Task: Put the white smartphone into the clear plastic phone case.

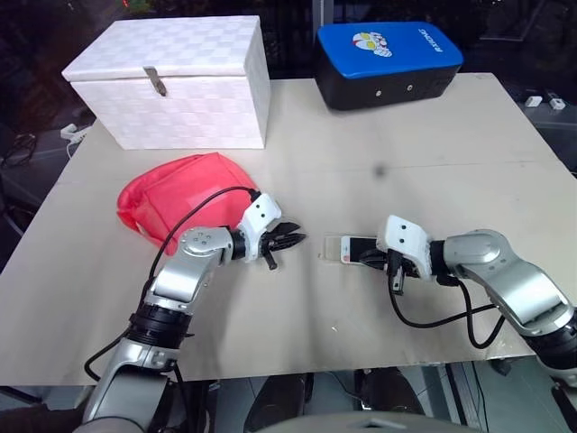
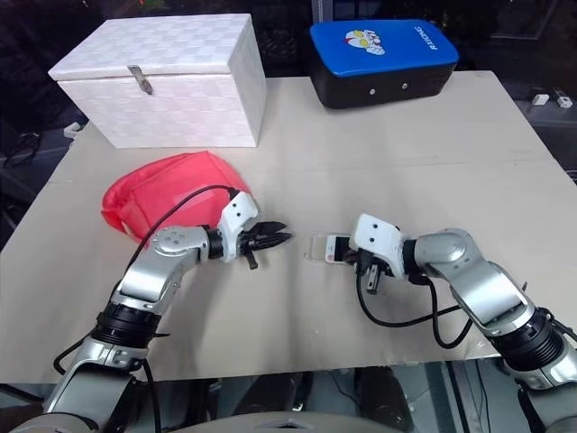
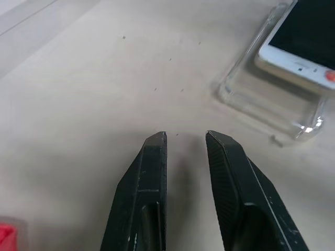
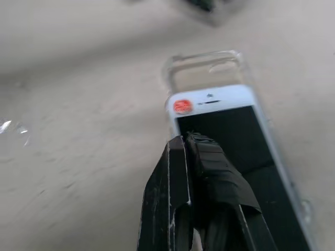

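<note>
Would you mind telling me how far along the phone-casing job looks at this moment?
Partly done: the white smartphone with the black screen lies over the clear plastic phone case, but one end of the case is still uncovered. In hand: the right end effector, shut, rests its tips on the screen, while the left end effector, slightly open, hovers near the case's bare end. Left: sliding the phone fully in and seating it.

Materials and finishes
Clear plastic phone case [image 3: 272, 102], glossy; white smartphone [image 4: 238, 141], glossy screen; table [image 1: 406, 144], matt; red cloth bag [image 1: 176, 203].

Even, soft light on the table [image 1: 433, 135] — wrist views blurred (faint shadows).
</note>
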You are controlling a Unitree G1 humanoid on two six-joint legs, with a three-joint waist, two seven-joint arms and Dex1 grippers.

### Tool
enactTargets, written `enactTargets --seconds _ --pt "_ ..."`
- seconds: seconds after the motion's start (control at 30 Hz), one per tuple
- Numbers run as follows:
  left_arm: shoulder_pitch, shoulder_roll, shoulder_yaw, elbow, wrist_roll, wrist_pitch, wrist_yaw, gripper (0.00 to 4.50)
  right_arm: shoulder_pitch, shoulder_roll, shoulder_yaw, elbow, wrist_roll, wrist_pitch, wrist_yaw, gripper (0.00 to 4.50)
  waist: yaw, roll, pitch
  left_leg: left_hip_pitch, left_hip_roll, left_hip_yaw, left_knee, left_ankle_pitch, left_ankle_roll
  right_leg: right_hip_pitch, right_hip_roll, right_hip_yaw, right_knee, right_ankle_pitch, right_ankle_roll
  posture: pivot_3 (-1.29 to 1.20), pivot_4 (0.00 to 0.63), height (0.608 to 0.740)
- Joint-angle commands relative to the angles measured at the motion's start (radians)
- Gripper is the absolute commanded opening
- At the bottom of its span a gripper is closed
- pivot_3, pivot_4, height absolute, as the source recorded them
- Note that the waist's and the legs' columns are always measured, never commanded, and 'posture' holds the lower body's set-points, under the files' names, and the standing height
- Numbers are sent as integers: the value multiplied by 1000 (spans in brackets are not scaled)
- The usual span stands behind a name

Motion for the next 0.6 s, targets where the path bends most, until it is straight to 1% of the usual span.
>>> enactTargets --seconds 0.03,0.13,0.2,0.33,0.47,0.6 --pt "23 13 36 -84 -30 23 11 1174 -21 -26 -41 -17 79 -6 92 0 -4 0 0 0 0 0 0 0 0 0 0 0 0 0 0 0 150 740" --pt "49 18 51 -134 -60 40 2 1174 -31 -71 -8 26 35 -61 133 0 -6 0 0 0 0 0 0 0 0 0 0 0 0 0 0 0 150 740" --pt "90 41 67 -190 -106 25 -52 1174 -44 -77 10 73 13 -95 151 0 -11 0 0 0 0 0 0 0 0 0 0 0 0 0 0 0 150 740" --pt "164 92 126 -267 -215 52 -130 1174 -70 -76 36 171 -29 -163 187 0 -21 0 1 0 0 1 -1 0 0 0 0 1 0 0 0 0 150 740" --pt "235 158 171 -272 -257 22 -205 1174 -85 -66 51 238 -59 -213 214 0 -19 0 1 0 0 1 -1 0 0 -1 0 1 0 0 0 0 150 740" --pt "256 202 214 -236 -281 -6 -258 1174 -100 -43 49 268 -73 -233 223 0 -17 1 2 0 0 1 -1 0 0 -1 0 1 0 0 0 0 150 740"
